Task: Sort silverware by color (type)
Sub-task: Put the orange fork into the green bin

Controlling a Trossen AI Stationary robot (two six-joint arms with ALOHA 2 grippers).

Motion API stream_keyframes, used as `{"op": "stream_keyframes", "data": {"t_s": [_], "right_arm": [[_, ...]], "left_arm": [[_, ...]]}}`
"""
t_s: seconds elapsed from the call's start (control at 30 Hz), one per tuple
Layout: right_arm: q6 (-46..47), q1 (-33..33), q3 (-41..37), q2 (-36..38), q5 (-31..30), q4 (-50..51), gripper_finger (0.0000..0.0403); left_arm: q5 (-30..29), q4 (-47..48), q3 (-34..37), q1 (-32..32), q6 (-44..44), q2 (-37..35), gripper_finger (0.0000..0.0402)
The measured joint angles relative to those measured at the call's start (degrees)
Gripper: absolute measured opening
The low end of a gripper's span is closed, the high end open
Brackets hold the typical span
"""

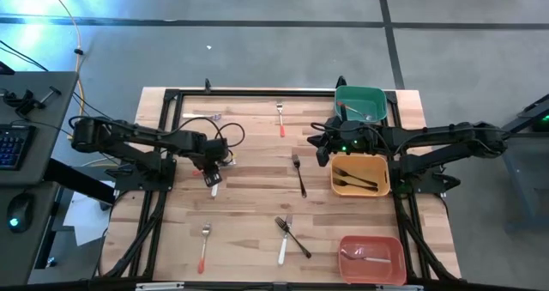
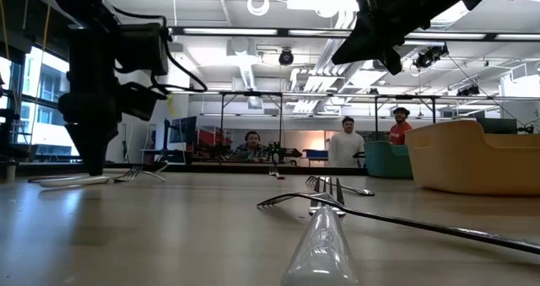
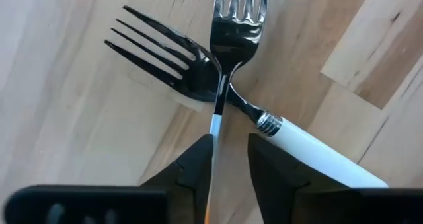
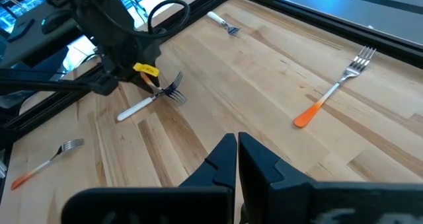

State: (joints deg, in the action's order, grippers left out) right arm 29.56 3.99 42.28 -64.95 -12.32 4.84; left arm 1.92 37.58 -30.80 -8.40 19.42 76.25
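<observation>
My left gripper (image 1: 212, 165) is at the table's left middle, closing on a fork (image 3: 236, 26) whose shiny head points away from the fingers. Under its neck a white-handled fork (image 3: 310, 151) lies flat on the wood (image 1: 214, 179). My right gripper (image 1: 322, 145) hovers shut and empty beside the yellow bin (image 1: 382, 166); the right wrist view shows its fingers (image 4: 225, 159) closed. More forks lie on the table: an orange one (image 1: 280, 119) at the far edge, a black one (image 1: 298, 175) in the middle, an orange one (image 1: 204, 248) at near left, and a white and a black one crossed (image 1: 287, 233). My left gripper does not hold the fork yet; the handle (image 3: 215, 135) is between its two open fingers, lying along the left finger (image 3: 198, 168). The fingers slant down from above, along the fork. The handle is mostly hidden between them. The fork's neck crosses over the white-handled fork's neck; whether they touch I cannot tell.
A green bin (image 1: 360, 93) stands at far right, the yellow bin holds black forks (image 1: 353, 181), and a red bin (image 1: 395, 269) sits at near right with a utensil in it. One small utensil (image 1: 206, 117) lies at far left. People stand in the room behind (image 2: 346, 143).
</observation>
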Motion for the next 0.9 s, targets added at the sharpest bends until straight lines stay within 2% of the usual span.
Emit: {"op": "stream_keyframes", "data": {"t_s": [0.23, 0.4, 0.73, 0.9], "right_arm": [[0.0, 0.0, 0.0, 0.0, 0.02, 0.01, 0.0], [0.02, 0.0, 0.0, 0.0, 0.02, 0.0, 0.0], [0.15, 0.0, 0.0, 0.0, 0.02, 0.02, 0.0], [0.11, 0.0, 0.0, 0.0, 0.03, 0.02, 0.0]], "left_arm": [[4.48, -0.72, 0.19, 0.0, 0.6, -0.07, 0.0006], [7.09, -0.71, -0.05, 0.04, 0.97, -1.39, 0.0002], [7.44, 0.32, -2.57, 0.04, 4.57, -6.72, 0.0], [5.03, 0.42, -2.67, 0.04, 7.51, -7.25, 0.0007]]}}
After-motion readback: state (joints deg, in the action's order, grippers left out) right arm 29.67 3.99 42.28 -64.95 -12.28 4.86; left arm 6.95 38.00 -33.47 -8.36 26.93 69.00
